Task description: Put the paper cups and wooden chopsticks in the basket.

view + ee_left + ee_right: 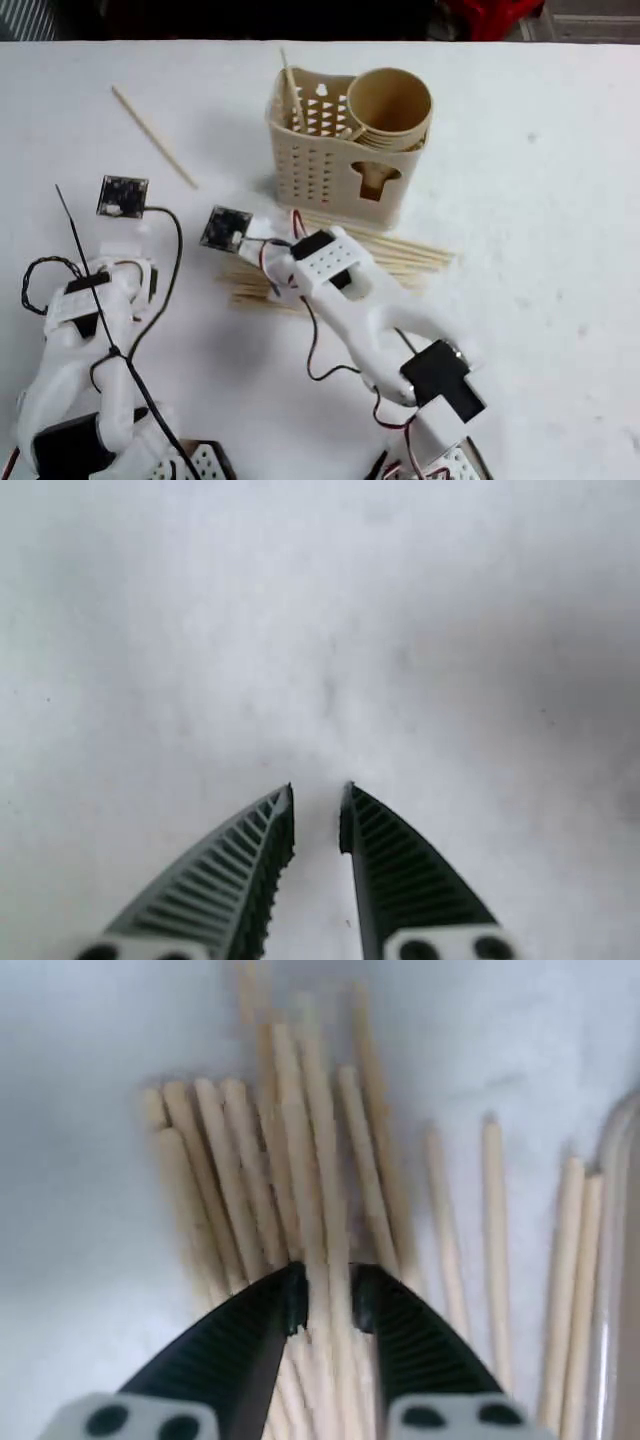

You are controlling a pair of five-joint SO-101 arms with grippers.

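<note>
Just in front of the basket (pixel 320 178), the right gripper (pixel 328 1300) pinches chopsticks (pixel 290 1130) of the pile. The left gripper (pixel 318 815), farther from the basket, is slightly open over the table (pixel 300 630).

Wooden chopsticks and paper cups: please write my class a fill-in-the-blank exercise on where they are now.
1. The stacked tan paper cups sit inside the beige perforated plastic ___.
2. One thin wooden chopstick stands in that basket, beside the ___.
3. The pile of wooden chopsticks lies on the white table before the basket, under the gripper of the ___ arm.
Missing words: basket; cups; right.
</note>
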